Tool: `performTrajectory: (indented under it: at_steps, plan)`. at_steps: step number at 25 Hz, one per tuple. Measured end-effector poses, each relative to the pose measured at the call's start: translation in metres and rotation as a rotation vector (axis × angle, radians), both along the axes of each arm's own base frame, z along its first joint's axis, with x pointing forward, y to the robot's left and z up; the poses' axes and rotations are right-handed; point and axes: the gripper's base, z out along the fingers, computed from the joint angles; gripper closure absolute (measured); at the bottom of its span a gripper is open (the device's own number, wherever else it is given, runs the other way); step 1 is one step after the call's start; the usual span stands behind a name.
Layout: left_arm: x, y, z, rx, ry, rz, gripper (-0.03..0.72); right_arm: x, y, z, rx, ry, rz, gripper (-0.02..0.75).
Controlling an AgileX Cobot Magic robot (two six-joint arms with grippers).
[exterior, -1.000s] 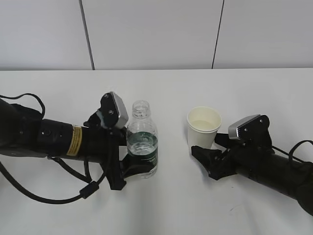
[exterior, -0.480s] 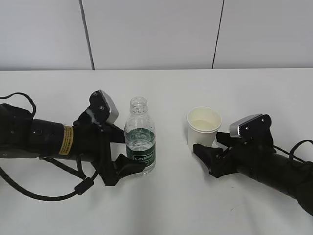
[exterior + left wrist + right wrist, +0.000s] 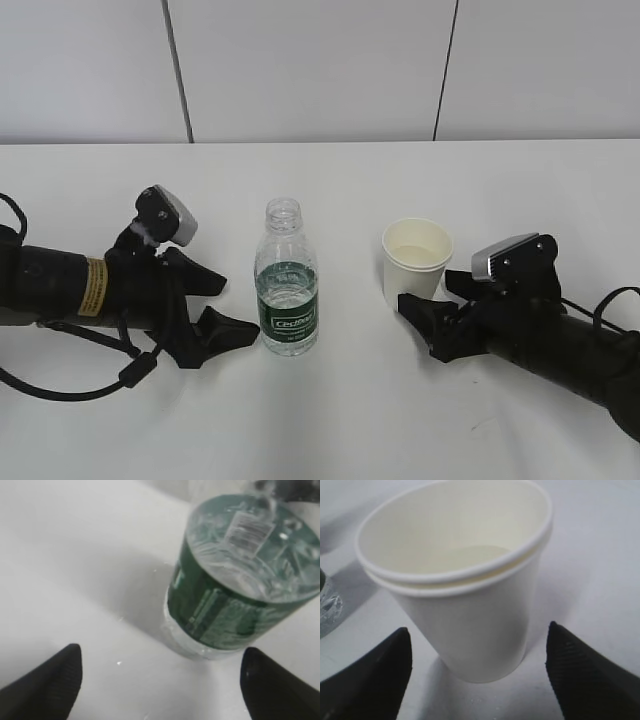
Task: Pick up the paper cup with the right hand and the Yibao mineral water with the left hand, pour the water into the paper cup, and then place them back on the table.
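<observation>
The Yibao mineral water [image 3: 288, 285] stands upright and capless on the white table [image 3: 330, 420], with water up to about its green label. My left gripper [image 3: 226, 308] is open, just left of the bottle and not touching it. In the left wrist view the bottle [image 3: 240, 580] stands beyond the open gripper [image 3: 162, 682]. The paper cup [image 3: 416, 260] stands upright on the table. My right gripper [image 3: 432, 300] is open, with its fingers low on either side of the cup's base. In the right wrist view the cup [image 3: 465, 595] stands free between the fingertips [image 3: 370, 675].
A grey panelled wall [image 3: 320, 70] rises behind the table's far edge. The bottle's edge shows at the left of the right wrist view [image 3: 327, 605]. Black cables trail from both arms near the front.
My left gripper has let go of the bottle and drawn back to the left. The bottle now stands free on the table. The right gripper and cup have barely moved.
</observation>
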Motion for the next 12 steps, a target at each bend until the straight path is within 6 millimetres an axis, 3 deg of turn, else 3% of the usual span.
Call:
performTrajectory:
  at_steps: [12]
  plan:
    - [0.011,0.025,-0.006,0.079,0.02,0.142,0.104,-0.01,-0.023,-0.007,-0.061,0.041,-0.241,0.097]
